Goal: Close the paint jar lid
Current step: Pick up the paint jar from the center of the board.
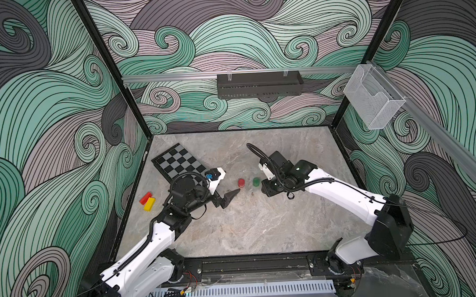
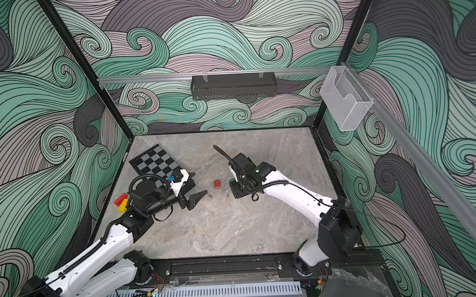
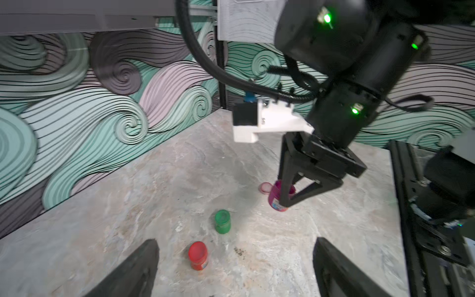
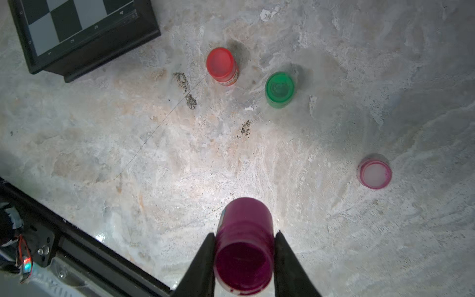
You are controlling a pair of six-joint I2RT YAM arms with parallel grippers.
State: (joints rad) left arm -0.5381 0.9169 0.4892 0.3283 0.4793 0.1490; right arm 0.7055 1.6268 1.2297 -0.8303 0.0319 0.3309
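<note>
Your right claw (image 4: 244, 234) is clenched on the open magenta jar (image 4: 244, 264), one finger on either side of its body, the mouth uncapped; from the left wrist view the jar looks to stand on the bench (image 4: 180, 154), slightly tilted, though I can't be sure it isn't raised a little. The pink lid (image 4: 375, 173) lies flat and loose on the bench near the magenta jar, apart from it. Your left claw (image 3: 235, 241) is spread wide and empty, well apart from the magenta jar, with the capped red jar (image 3: 198, 255) and green jar (image 3: 222, 221) standing between. So the lid sits beyond the magenta jar from the free claw: I judge the left claw must reach past both capped jars to fetch it while the right claw steadies the jar
</note>
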